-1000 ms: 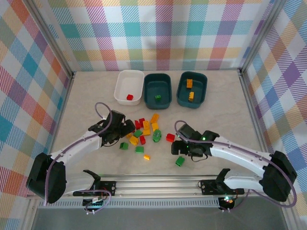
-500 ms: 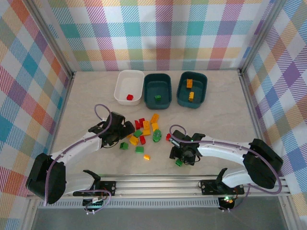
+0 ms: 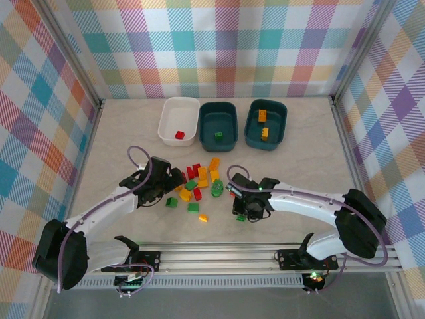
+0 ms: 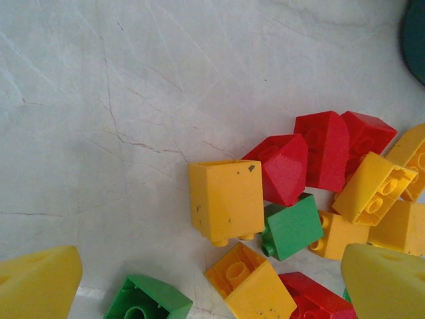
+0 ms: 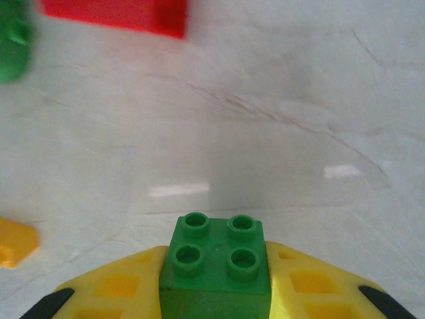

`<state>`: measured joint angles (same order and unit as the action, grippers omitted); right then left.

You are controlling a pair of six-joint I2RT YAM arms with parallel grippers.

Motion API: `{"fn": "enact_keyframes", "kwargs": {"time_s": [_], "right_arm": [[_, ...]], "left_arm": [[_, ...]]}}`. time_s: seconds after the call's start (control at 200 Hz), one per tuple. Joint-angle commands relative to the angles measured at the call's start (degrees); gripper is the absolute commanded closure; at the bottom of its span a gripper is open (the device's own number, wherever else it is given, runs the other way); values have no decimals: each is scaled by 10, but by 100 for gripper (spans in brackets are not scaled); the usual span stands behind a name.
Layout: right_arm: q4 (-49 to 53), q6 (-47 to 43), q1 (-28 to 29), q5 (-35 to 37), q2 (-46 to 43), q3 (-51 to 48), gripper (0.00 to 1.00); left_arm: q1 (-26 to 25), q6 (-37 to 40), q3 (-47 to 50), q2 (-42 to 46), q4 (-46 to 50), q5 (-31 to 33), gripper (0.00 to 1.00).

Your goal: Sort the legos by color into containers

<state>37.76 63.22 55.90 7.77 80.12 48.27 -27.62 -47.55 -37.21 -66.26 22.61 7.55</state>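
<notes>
1. The overhead view shows the three containers in a row at the far side of the table (image 3: 312, 166). The white tub (image 3: 179, 114) holds a red brick (image 3: 178, 135), the middle teal tub (image 3: 219, 118) a green brick (image 3: 218, 136), and the right teal tub (image 3: 276, 123) two yellow-orange bricks (image 3: 263, 123).
2. In that view the pile of legos (image 3: 199, 181) lies loose between the two arms.
3. The left wrist view brings the pile close: red, yellow and green pieces crowd together, many of them touching. The left gripper (image 4: 209, 266) hangs over them with its jaws spread wide and nothing between them.
4. The right wrist view alone shows the grip. The right gripper (image 5: 216, 266) is clamped on a four-stud green brick (image 5: 214, 242), studs up, just right of the pile and low over the table.
</notes>
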Motion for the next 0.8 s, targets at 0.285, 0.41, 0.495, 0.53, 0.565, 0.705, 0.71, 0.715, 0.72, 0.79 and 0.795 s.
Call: {"fn": "enact_keyframes", "kwargs": {"time_s": [0.285,0.41,0.495,0.53,0.565,0.705,0.71,0.715,0.72,0.79,0.795], "right_arm": [[-76,-292,-109,120,100,273,80],[-105,-363,-199,27,198,372,80],[-80,-401,-232,0,292,473,80],[-68,-409,-244,-14,333,516,81],[-55,-416,-254,-23,371,561,80],[26,-445,-273,-29,510,757,74],[29,-445,-273,-29,514,761,74],[33,-446,-273,-30,519,770,74],[36,-447,-273,-30,523,778,73],[88,-453,-278,-40,581,880,68],[92,-454,-278,-41,583,886,67]], "left_arm": [[22,29,-21,7,39,10,0],[26,46,-27,-19,44,-27,0],[27,50,-22,-33,48,-49,0],[27,50,-19,-36,48,-58,0],[27,53,-15,-40,45,-67,1],[26,57,-8,-54,41,-100,5],[26,57,-8,-54,41,-100,6],[26,57,-8,-54,41,-101,6],[26,57,-8,-54,41,-101,6],[26,60,-5,-51,42,-104,8],[26,60,-4,-51,42,-104,8]]}}
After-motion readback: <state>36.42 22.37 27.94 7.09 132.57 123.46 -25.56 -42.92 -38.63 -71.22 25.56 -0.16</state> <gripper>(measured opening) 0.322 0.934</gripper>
